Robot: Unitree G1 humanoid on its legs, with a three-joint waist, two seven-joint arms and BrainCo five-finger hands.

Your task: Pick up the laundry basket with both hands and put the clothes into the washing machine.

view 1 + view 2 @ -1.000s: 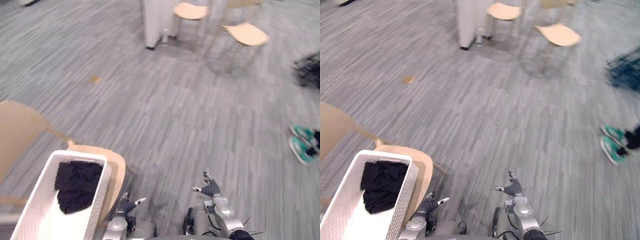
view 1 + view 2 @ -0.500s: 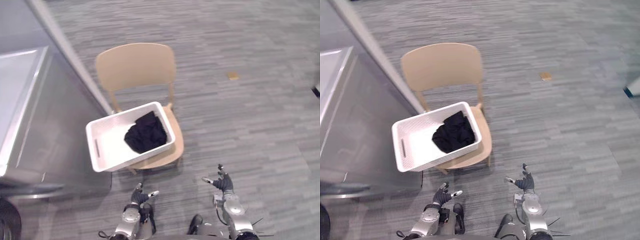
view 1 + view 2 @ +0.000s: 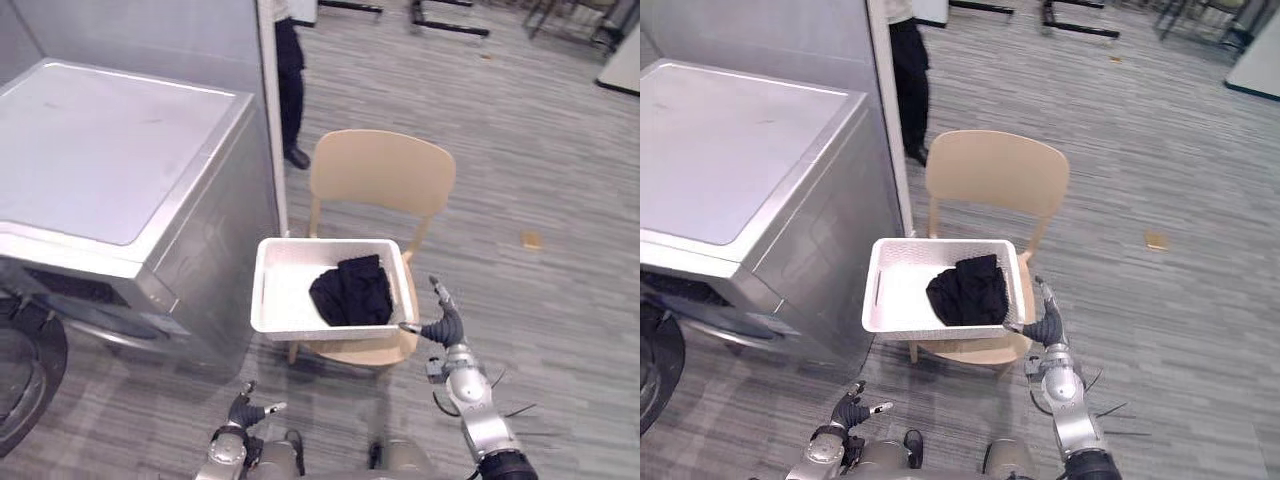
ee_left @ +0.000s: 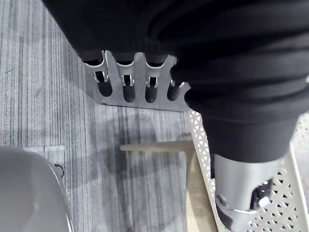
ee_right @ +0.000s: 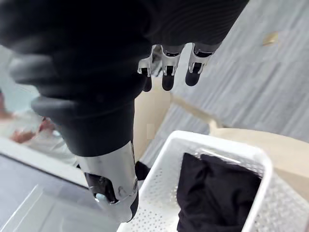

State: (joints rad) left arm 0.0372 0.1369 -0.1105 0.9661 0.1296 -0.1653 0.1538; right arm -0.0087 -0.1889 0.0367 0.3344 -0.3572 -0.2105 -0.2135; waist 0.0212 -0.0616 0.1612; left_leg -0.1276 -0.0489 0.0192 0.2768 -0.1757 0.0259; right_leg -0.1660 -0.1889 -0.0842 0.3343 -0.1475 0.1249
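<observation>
Left eye view gives me the basket (image 3: 283,300) on the chair (image 3: 380,175) seat beside the washer (image 3: 120,180), dark clothes (image 3: 352,290) heaped toward its right end. My right hand (image 3: 446,328) hangs just beside that end, fingers spread, holding nothing. My left hand (image 3: 242,410) sits low, fingers loose, apart from the basket.

It looked like an open office or test room: grey striped carpet flooring (image 3: 540,130), a tall grey partition panel (image 3: 150,35), a pale wooden chair (image 3: 380,175), and a silver washing machine (image 3: 110,150) standing free beside the panel.
</observation>
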